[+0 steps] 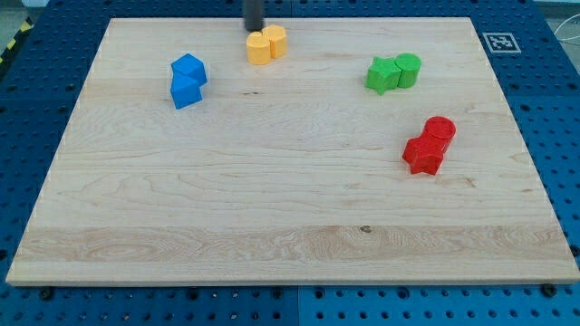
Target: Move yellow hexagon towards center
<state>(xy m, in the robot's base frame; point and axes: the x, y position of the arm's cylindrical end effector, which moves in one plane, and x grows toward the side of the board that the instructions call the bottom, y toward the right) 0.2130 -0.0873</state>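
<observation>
The robot arm's dark rod enters at the view's top, its tip [254,29] just above the yellow pair and seemingly touching, or all but touching, the yellow hexagon [259,48], which sits near the top edge of the wooden board [290,226], left of the midline. There is no hand to spread or pinch here: the arm ends in a plain rod, and only its lower stretch shows. A second yellow block [275,41], rounder in outline, stands pressed against the hexagon's left side. Two blue blocks [188,80] huddle together toward the view's left, two green blocks [394,72] toward the upper right, and two red blocks [430,145] lie at the right, all well apart from the yellows. The board's middle is open, so a push downward in the view looks like the step in hand, and the task appears barely begun. The chief risk is the neighbour: because the two yellows touch, a push that lands off the hexagon's centre could drag the rounder block along or wedge the tip between them. A glancing contact on one of the hexagon's slanted faces might also spin it and send it sliding left toward the blue blocks rather than straight for the centre.
</observation>
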